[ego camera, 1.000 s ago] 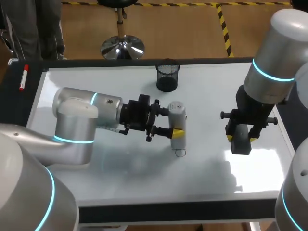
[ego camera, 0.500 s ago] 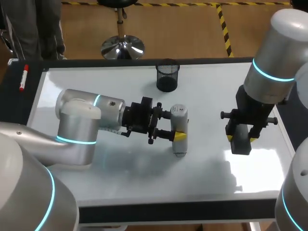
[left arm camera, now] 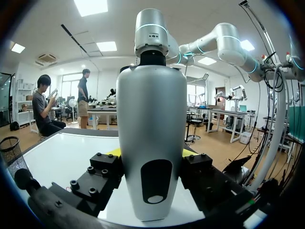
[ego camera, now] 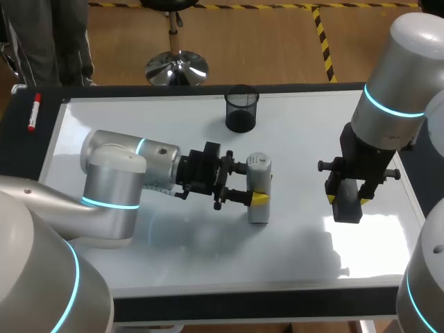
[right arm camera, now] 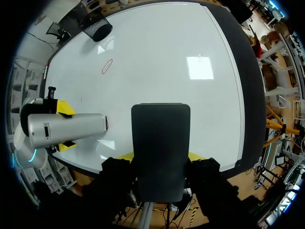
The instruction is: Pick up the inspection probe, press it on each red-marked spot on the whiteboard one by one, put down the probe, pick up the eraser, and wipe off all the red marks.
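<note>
In the head view the left gripper [ego camera: 255, 184] sits just left of the middle of the frame, clamped on the probe [ego camera: 259, 166], a pale silver cylinder standing nearly upright with one yellow fingertip [ego camera: 259, 199] pressed to its near side and the other finger behind it. Whether the probe's lower end actually touches the whiteboard [ego camera: 291, 243] cannot be told. The left wrist view confirms the grip: the probe [left arm camera: 151, 119] fills the space between the two fingers, with a yellow tip [left arm camera: 114, 152] showing at each flank. In the right wrist view the probe [right arm camera: 66, 129] appears with its tip right at a small red mark [right arm camera: 106, 124], and a red oval [right arm camera: 107, 66] sits farther off on the board, toward the mesh cup [right arm camera: 97, 29]. The right gripper [ego camera: 347, 202], at the right of the head view, hangs above the board, closed on the black eraser [ego camera: 347, 210], which sits squarely between its fingers [right arm camera: 193, 156]. The mesh cup [ego camera: 241, 109] stands at the upper middle, and a red marker [ego camera: 32, 112] lies at the upper left, off the board
</note>
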